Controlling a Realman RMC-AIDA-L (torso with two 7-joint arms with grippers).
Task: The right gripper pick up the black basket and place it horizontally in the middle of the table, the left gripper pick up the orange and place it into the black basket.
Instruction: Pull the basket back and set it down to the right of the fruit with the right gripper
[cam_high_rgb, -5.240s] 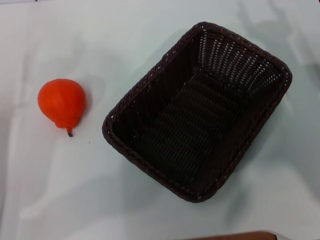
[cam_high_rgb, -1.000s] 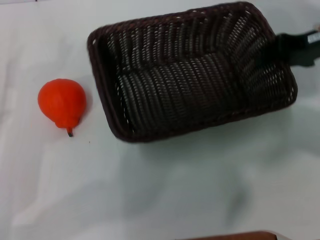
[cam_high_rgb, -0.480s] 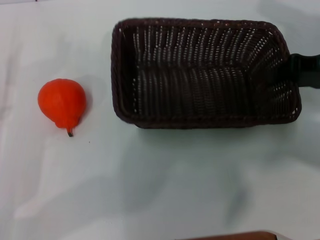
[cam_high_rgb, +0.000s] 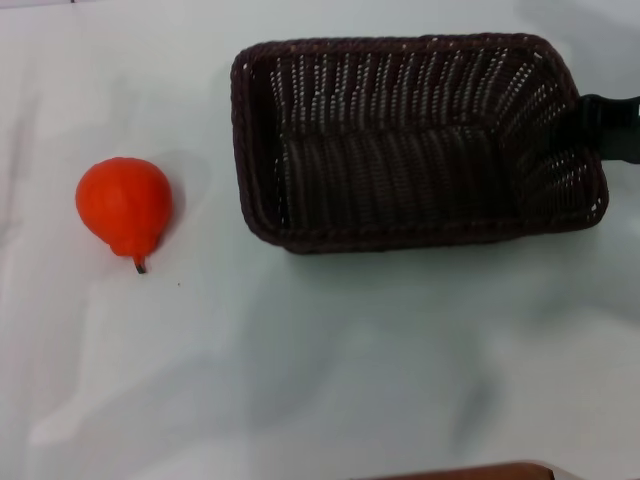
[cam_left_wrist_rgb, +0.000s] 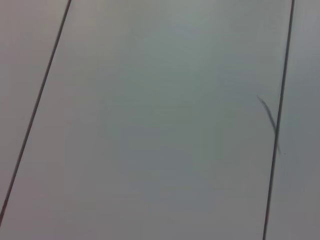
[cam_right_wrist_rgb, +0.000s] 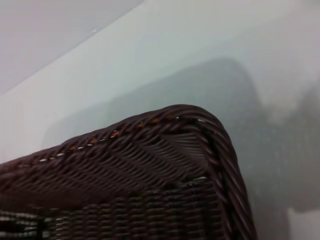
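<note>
Nearest, in the left middle of the head view, the orange lies alone on the white table, well apart from the black basket in the upper right. The right gripper clamps the basket's right rim. Lower it level, long side across, before releasing. The left gripper is out of sight.

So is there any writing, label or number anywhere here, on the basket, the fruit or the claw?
None: no text on the black basket, the orange, the table, or the visible part of the right claw at the basket's right end.
</note>
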